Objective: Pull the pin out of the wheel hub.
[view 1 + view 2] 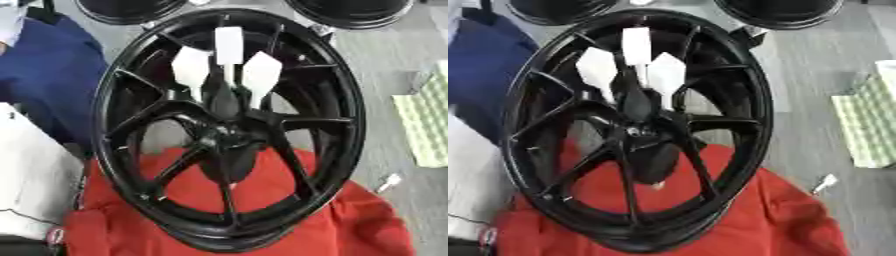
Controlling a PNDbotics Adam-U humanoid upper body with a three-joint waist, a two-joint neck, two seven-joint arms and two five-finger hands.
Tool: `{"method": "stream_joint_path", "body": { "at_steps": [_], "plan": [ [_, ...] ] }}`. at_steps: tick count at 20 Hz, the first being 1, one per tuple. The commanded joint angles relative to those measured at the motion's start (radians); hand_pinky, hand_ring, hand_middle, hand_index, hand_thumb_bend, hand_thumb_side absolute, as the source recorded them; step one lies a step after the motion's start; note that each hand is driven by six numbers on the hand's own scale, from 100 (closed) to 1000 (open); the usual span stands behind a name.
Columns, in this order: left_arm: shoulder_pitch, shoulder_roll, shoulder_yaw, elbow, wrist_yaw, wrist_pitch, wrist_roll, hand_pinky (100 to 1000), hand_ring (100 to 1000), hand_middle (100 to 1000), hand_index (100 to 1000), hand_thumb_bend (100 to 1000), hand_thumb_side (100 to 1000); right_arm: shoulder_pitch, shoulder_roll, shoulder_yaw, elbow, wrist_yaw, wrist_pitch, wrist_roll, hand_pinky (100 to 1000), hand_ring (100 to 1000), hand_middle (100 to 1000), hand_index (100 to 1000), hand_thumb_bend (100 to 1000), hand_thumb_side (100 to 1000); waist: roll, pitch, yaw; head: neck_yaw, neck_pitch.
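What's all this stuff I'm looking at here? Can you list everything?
Wheel hub: one, black, spoked, centre, over the red cloth.
White tags: three, on a dark shape at the hub's upper middle; I cannot tell what that shape is.
Red cloth: one, bottom, under the hub.
Other wheels: two, black, partly seen at the top edge.
Blue fabric: one, upper left.
White fabric: one, lower left.
Green padded sheet: one, pale green, right edge.
Small white object: one, on the grey floor, lower right.
Robot hand: none clearly visible.

The pin cannot be made out at the blurred centre of the black spoked wheel hub (229, 131); two black round rims (131, 10) are cut off by the top edge.
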Motion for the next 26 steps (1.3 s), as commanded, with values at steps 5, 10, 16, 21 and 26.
{"method": "stream_joint_path", "body": {
  "at_steps": [5,10,16,21,26],
  "plan": [
    [-0.021,0.015,-0.015,0.002,-0.016,-0.128,-0.131,884,837,793,877,232,100,-0.014,-0.019,-0.010,-0.012,-0.002,0.099,-0.104,344,620,534,693,100,384,0.000,-0.016,-0.003,-0.001,-0.013],
    [-0.010,0.019,-0.063,-0.018,-0.051,-0.133,-0.131,881,842,798,871,222,100,-0.020,-0.015,-0.008,-0.012,-0.004,0.096,-0.104,344,619,532,693,100,387,0.001,-0.014,-0.006,-0.003,-0.018],
    [-0.007,0.010,-0.127,-0.025,-0.067,-0.124,-0.131,873,842,790,868,188,100,-0.026,-0.011,-0.004,-0.012,-0.007,0.093,-0.104,344,618,531,694,100,389,0.000,-0.013,-0.010,-0.004,-0.023],
    [-0.042,-0.026,-0.175,0.016,-0.090,-0.096,-0.131,871,843,788,879,166,134,-0.027,-0.008,-0.001,-0.012,-0.008,0.092,-0.104,344,617,530,693,100,391,0.000,-0.014,-0.013,-0.002,-0.023],
    [-0.103,-0.086,-0.222,0.085,-0.105,-0.084,-0.131,868,836,778,875,119,197,-0.026,-0.006,-0.002,-0.012,-0.009,0.091,-0.104,343,616,528,693,100,395,-0.001,-0.014,-0.014,-0.002,-0.021]
  ]
}}
